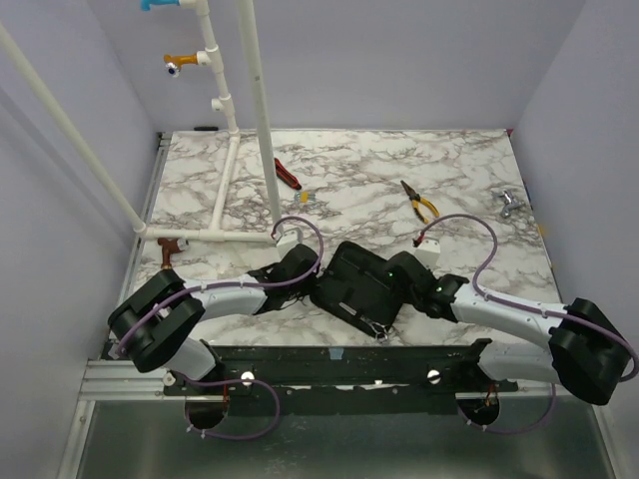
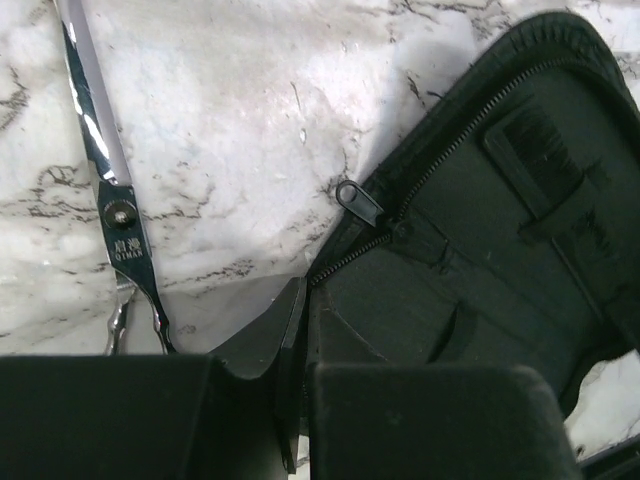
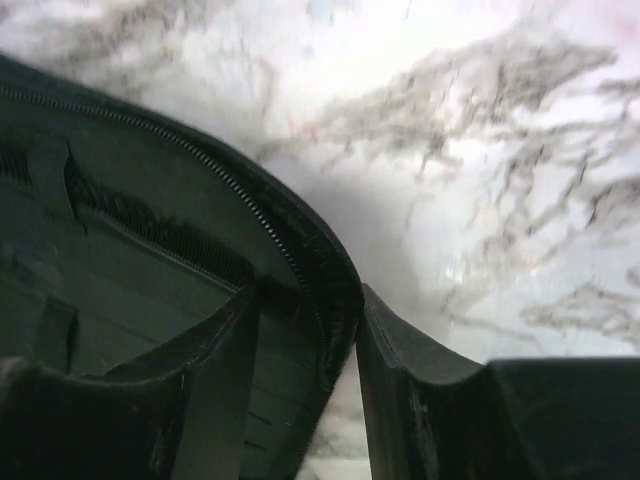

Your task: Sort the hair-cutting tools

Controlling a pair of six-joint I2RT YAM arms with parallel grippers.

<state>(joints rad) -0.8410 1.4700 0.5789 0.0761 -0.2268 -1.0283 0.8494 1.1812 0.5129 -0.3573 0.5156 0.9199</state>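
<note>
The black zip case (image 1: 354,279) lies open at the middle of the table (image 1: 469,165), low in the top view, with both arms meeting over it. The left gripper (image 2: 295,372) is pressed together on the case's near edge, beside the zipper pull at the centre of its wrist view. The right gripper (image 3: 305,292) is clamped on the opposite rim, one finger inside the case and one outside.

The black comb (image 3: 160,232) looks already stowed, its teeth showing under a strap in the left half of the right wrist view. One pair of silver scissors (image 2: 122,225) lies out on the marble at the left edge of the left wrist view, near the case but apart from it. A small silver object (image 1: 509,203) sits well apart at the right of the top view, too small to name. The yellow pliers (image 1: 420,204) and red-handled tool (image 1: 287,175) rest further up the table.

So the sorting seems partly done: comb in, scissors left to load.
</note>
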